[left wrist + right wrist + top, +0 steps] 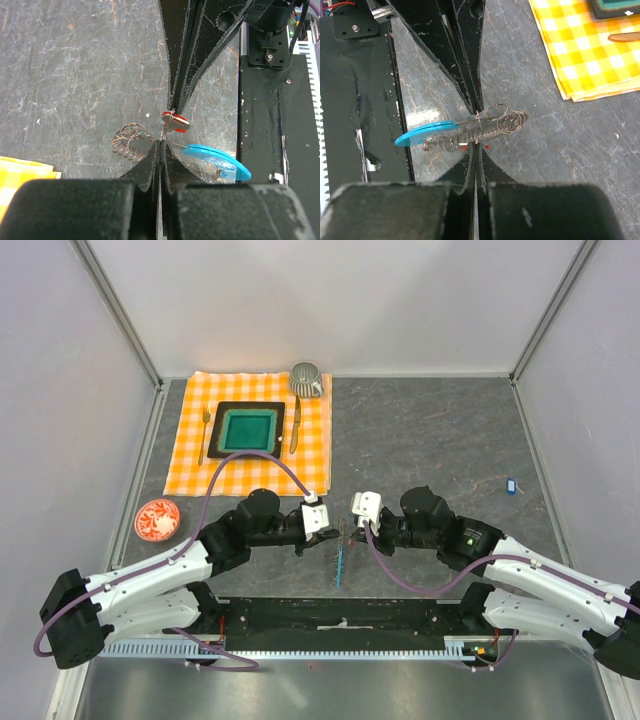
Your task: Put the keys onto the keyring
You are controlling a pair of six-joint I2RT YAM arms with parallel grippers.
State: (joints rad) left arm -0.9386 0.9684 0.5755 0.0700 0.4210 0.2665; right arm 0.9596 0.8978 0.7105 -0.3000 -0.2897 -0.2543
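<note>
Grey slate surface [430, 430], mid-front: left fingers [151, 157] pinched shut on keyring [131, 140] coil, right fingers [182, 92] clamped on red key [175, 121], tip to tip. Best approach: steady ring, feed key hole along coil end, no tugging. Spare blue key [511, 483] lies far right

Middle of the near edge was jammed up; left gripper [160, 146] pinched the keyring [506, 122], right gripper [476, 149] pinched the red key [175, 121], tips nearly touching, so nothing was squeezing between them; far-left corner was crowded by the checkered cloth [190, 455] with its tray [225, 410], fork [206, 430], knife [296, 425] and mug [306, 378]; saucer [157, 504] sat just beside the left arm [150, 580]; slate [430, 430] on the right lay wide open, just the blue key [511, 484] near the wall.
</note>
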